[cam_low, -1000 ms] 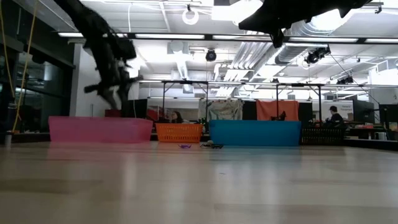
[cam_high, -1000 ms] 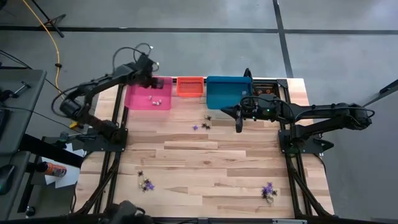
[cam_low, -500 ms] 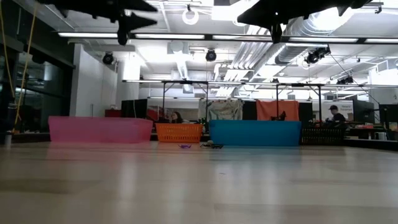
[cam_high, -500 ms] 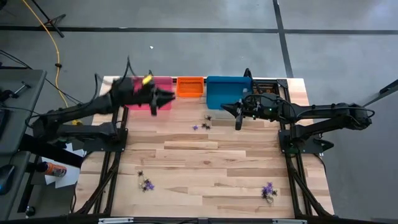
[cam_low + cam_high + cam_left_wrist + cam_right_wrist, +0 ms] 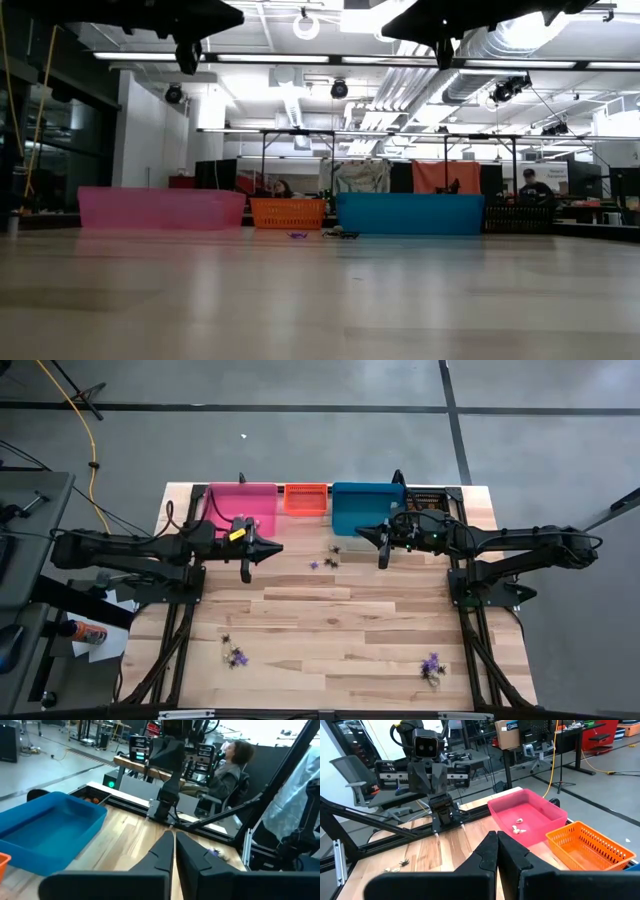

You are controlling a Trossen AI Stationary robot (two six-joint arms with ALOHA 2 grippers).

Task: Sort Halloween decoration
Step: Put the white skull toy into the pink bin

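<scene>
Small purple and black Halloween decoration pieces lie on the wooden table in three clusters: one mid-table near the bins point(image 5: 330, 556), one near left point(image 5: 234, 654), one near right point(image 5: 432, 666). Pale pieces point(image 5: 519, 827) lie in the pink bin point(image 5: 240, 502). My left gripper point(image 5: 277, 548) hangs level above the table in front of the pink bin, shut and with nothing in it, its fingers point(image 5: 174, 839) together. My right gripper point(image 5: 359, 534) hangs level in front of the blue bin point(image 5: 366, 508), shut too, and faces the left one across the mid-table cluster.
An orange basket point(image 5: 306, 497) stands between the pink and blue bins along the far edge, a black bin point(image 5: 428, 498) to the right of the blue one. Bare wood lies between the clusters. People sit in the room beyond the table.
My left gripper has swung away from above the pink bin toward the table's near edge and a little to the right, has tipped from pointing down to level, and has shut with nothing between its fingers.
</scene>
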